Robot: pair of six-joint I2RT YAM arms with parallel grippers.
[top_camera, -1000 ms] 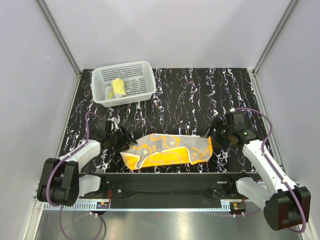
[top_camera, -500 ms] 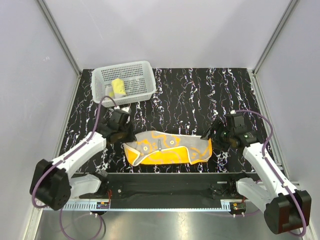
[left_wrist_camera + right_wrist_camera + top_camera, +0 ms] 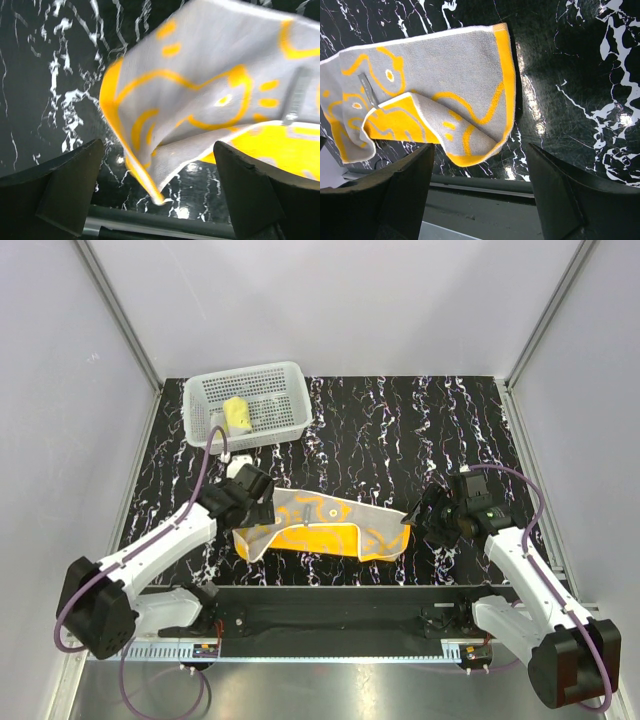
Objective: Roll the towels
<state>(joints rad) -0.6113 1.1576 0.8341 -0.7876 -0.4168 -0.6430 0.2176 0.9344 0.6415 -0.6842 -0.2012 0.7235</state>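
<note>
- Towels lie well apart. The orange towel (image 3: 318, 527) is at the near middle of the table (image 3: 400, 430), stretched from left to right. Its pale back is mostly up, and one near flap is turned over so that the bright face shows. It is neither flat nor rolled.
- The yellow towel (image 3: 237, 415) sits in the white basket (image 3: 285, 375) at the far left as a compact bundle. It is too small to tell whether it is properly rolled.
- The left gripper (image 3: 258, 502) hangs over the left end of the orange towel with its fingers (image 3: 70, 185) spread wide, grasping nothing. The cloth edge appears blurred between them, and it seems to touch neither one.
- The right gripper (image 3: 422, 518) waits low at the right end, also spread wide and empty. The right edge of the towel lies on the table just in front of it.
- I judge that one arm stands at each end because the cloth must be pulled flat before rolling. The turned flap would make the roll uneven.
</note>
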